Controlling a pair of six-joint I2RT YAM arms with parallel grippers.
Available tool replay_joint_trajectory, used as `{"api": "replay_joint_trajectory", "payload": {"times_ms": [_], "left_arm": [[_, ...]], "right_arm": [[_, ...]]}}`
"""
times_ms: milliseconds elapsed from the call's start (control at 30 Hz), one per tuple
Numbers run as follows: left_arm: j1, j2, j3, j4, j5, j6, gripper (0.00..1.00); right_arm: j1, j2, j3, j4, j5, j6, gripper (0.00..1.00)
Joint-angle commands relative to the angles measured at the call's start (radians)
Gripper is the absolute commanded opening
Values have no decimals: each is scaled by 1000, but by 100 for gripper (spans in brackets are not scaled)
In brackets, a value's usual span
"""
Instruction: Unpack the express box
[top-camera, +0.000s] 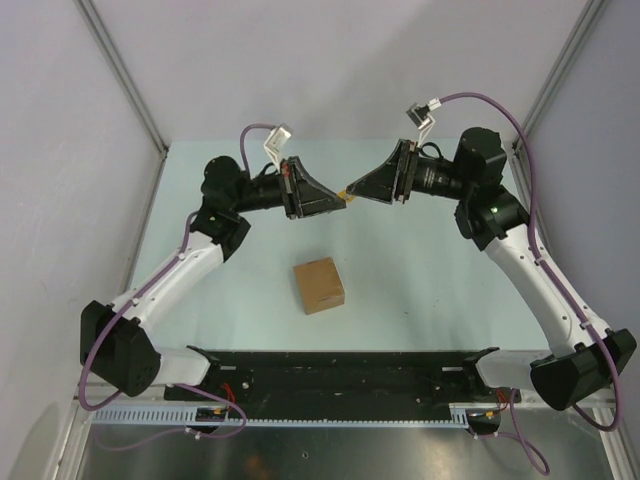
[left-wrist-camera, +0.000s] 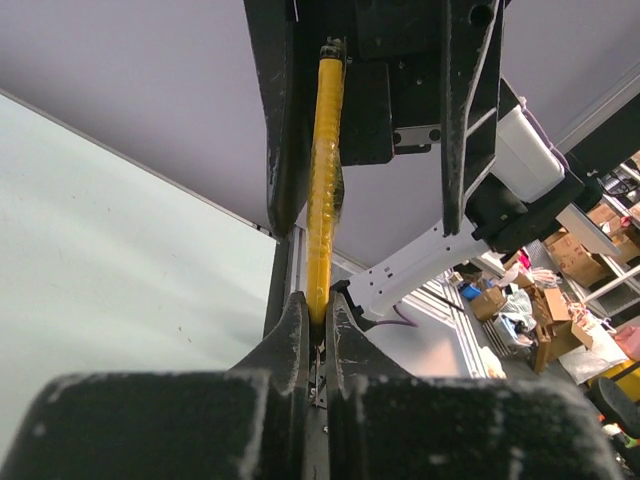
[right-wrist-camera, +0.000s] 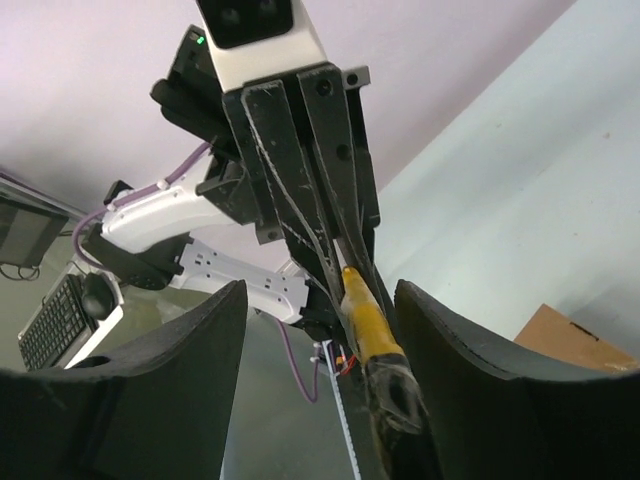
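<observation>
The express box, a small brown carton with its flaps down, sits on the table in front of both arms, and one corner shows in the right wrist view. Above and behind it the two grippers meet tip to tip. My left gripper is shut on one end of a slim yellow cutter knife. My right gripper is open. Its fingers straddle the knife's other end, which lies nearer one finger, with a wide gap on the other side.
The pale green table is walled by grey panels with metal corner posts. A black rail with the arm bases runs along the near edge. Cables loop above both wrists.
</observation>
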Motion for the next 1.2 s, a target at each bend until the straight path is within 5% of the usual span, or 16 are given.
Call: {"api": "replay_joint_trajectory", "payload": {"times_ms": [0, 267, 867, 1167], "left_arm": [[-8, -40, -10, 17, -14, -13, 0], [-1, -38, -4, 12, -36, 4, 0], [10, -37, 5, -2, -48, 7, 0], [10, -37, -1, -9, -60, 9, 0]], "right_arm": [[2, -5, -2, 124, -7, 56, 63], [2, -3, -9, 124, -19, 48, 52], [7, 12, -7, 83, -37, -6, 59], [7, 12, -9, 55, -28, -26, 44]]}}
